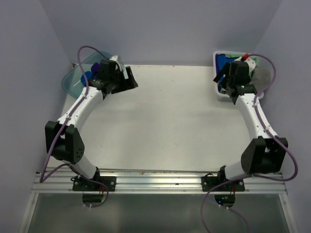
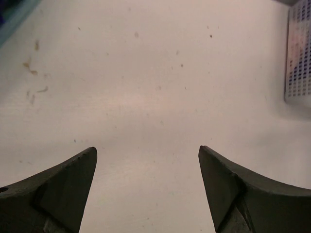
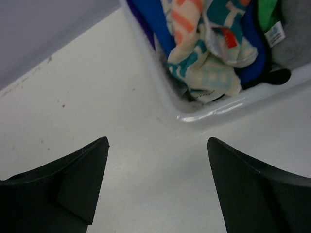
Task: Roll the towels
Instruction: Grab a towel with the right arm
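Note:
Several towels lie bunched in the white basket [image 3: 194,114] at the far right: a cream towel with teal lettering [image 3: 209,53], a royal blue towel [image 3: 153,22], a green towel [image 3: 267,12] and a grey towel [image 3: 299,39]. My right gripper [image 3: 158,145] is open and empty, over bare table just in front of the basket's rim; in the top view it [image 1: 219,78] sits at the basket's left side. My left gripper [image 2: 147,153] is open and empty over bare table at the far left [image 1: 130,78].
A translucent teal tub [image 1: 73,80] stands at the far left corner behind the left wrist, with purple [image 1: 95,65] and blue [image 1: 87,75] cloth showing in it. The white basket [image 2: 299,53] shows at the right edge of the left wrist view. Walls close in on three sides.

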